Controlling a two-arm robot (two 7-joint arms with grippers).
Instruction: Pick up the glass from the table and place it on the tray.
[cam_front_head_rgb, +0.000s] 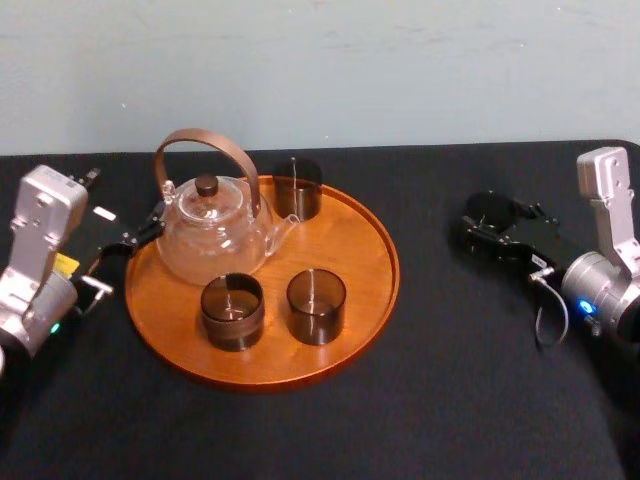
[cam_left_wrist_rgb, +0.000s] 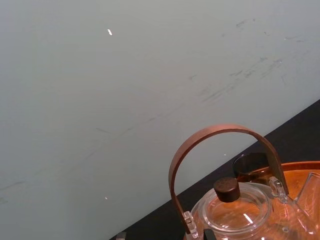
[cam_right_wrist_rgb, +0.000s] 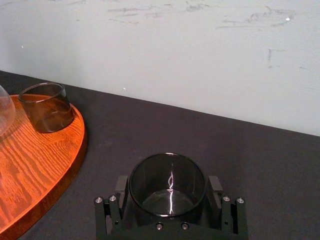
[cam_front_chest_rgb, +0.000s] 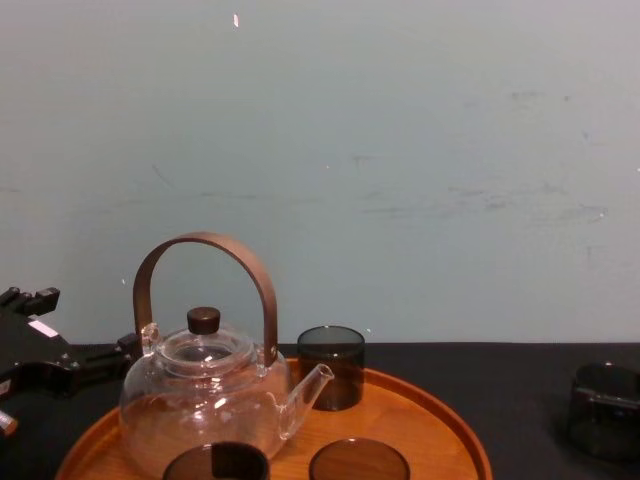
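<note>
A smoky dark glass (cam_right_wrist_rgb: 167, 176) sits between the two fingers (cam_right_wrist_rgb: 215, 186) of my right gripper (cam_right_wrist_rgb: 167, 189), which is open. This is over the black table (cam_front_head_rgb: 450, 380), to the right of the tray. The same glass (cam_front_head_rgb: 490, 212) and right gripper (cam_front_head_rgb: 492, 230) are well clear of the tray's rim. I cannot tell whether the glass rests on the table or hangs just above it. The round orange-brown wooden tray (cam_front_head_rgb: 360, 290) lies left of centre. My left gripper (cam_front_head_rgb: 135, 238) waits at the tray's left edge, beside the teapot.
On the tray stand a clear glass teapot (cam_front_head_rgb: 210, 235) with a brown arched handle and three dark glasses: two at the front (cam_front_head_rgb: 232, 311) (cam_front_head_rgb: 316, 306) and one at the back (cam_front_head_rgb: 298, 189). The tray's right edge is bare wood. A pale wall rises behind the table.
</note>
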